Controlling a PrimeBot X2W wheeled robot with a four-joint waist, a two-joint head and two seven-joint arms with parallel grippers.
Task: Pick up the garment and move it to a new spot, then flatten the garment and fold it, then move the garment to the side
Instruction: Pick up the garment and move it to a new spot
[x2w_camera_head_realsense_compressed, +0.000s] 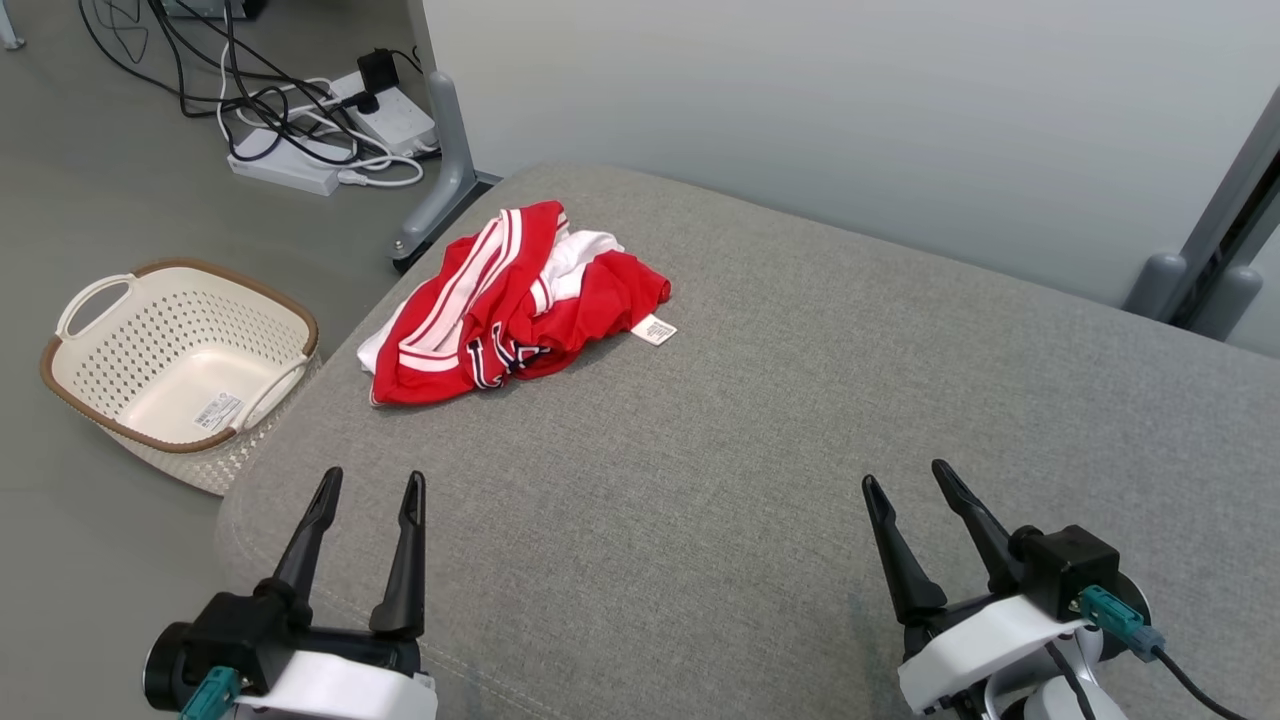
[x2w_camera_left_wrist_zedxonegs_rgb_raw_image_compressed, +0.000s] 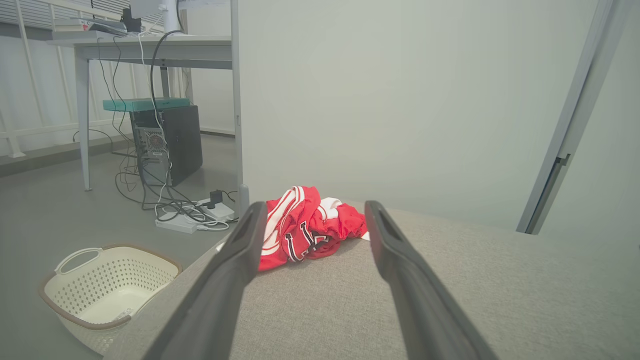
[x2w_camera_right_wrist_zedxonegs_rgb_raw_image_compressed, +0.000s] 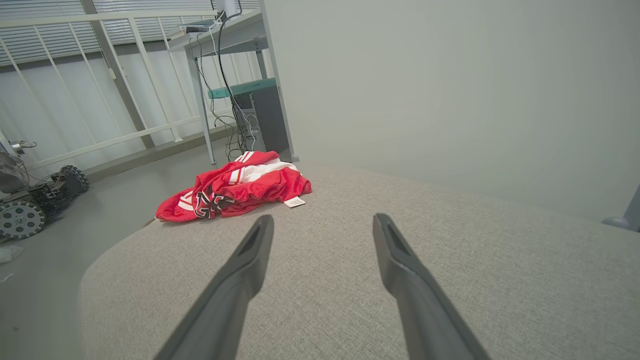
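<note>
Garment (x2w_camera_head_realsense_compressed: 515, 305) crumpled far-left on cushion (x2w_camera_head_realsense_compressed: 760, 420), ahead of my left gripper (x2w_camera_head_realsense_compressed: 370, 485), well apart. Long axis runs diagonally. Right gripper (x2w_camera_head_realsense_compressed: 905, 478) farther off. Both finger pairs spread, empty. I judge left arm nearer.

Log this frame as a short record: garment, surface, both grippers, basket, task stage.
garment: red jersey with white stripes, crumpled, at the far left of the surface
label: white tag lying at the jersey's right edge
surface: grey fabric cushion
left gripper: open, holding nothing, over the near edge, apart from the jersey
right gripper: open, holding nothing, near right
basket: cream perforated basket, on the floor left of the cushion
task stage: jersey not yet picked up
</note>
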